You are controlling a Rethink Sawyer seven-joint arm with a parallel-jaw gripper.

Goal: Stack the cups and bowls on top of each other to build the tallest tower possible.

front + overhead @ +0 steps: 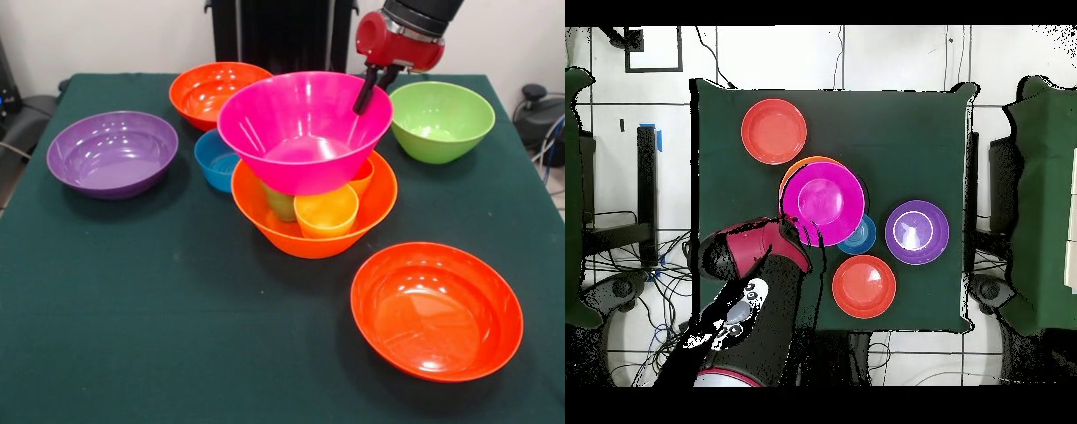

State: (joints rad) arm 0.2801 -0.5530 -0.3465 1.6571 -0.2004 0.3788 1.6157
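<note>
Dark green bench (132,291), front view, left to right: purple bowl (112,153); small blue bowl (216,159) just beside the tower; pink bowl (305,128) sits on the cups (326,210) inside the light orange bowl (309,231); lime bowl (440,120) far right. Tool (372,88) reaches the pink bowl's far right rim; pinching it or not, cannot tell. Lime bowl lies nearest, right of the tool
</note>
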